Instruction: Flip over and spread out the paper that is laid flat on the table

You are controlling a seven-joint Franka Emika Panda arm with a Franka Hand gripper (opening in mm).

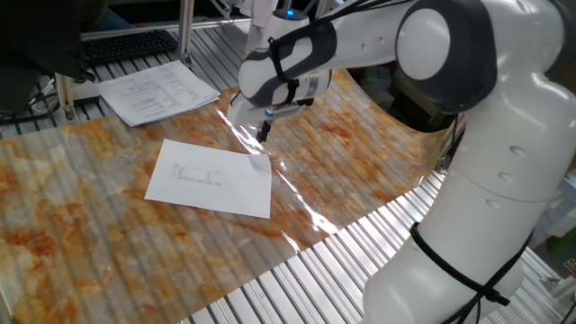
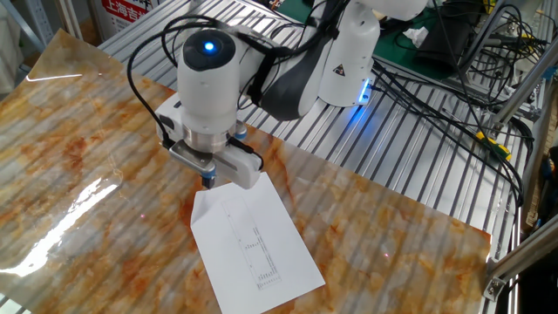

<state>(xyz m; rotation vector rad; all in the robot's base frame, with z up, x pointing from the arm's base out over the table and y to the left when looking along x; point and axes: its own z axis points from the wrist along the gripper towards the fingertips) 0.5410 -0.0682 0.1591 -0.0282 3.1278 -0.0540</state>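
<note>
The paper [image 1: 209,178] lies flat on the orange-and-grey marbled sheet of the table [image 1: 90,234], faint grey print facing up. It also shows in the other fixed view [image 2: 253,244]. My gripper [image 1: 264,135] hangs just above the paper's far right corner, pointing down. Its fingers look pressed together with nothing between them. In the other fixed view the gripper [image 2: 207,181] sits right over the paper's far corner, a little above the table [image 2: 78,174]. The tips do not touch the paper.
A thicker stack of printed sheets [image 1: 157,92] lies at the back left, with a black keyboard [image 1: 126,45] behind it. Bare metal slats [image 1: 324,261] run along the front edge. Cables [image 2: 445,96] lie on the slats behind the arm's base.
</note>
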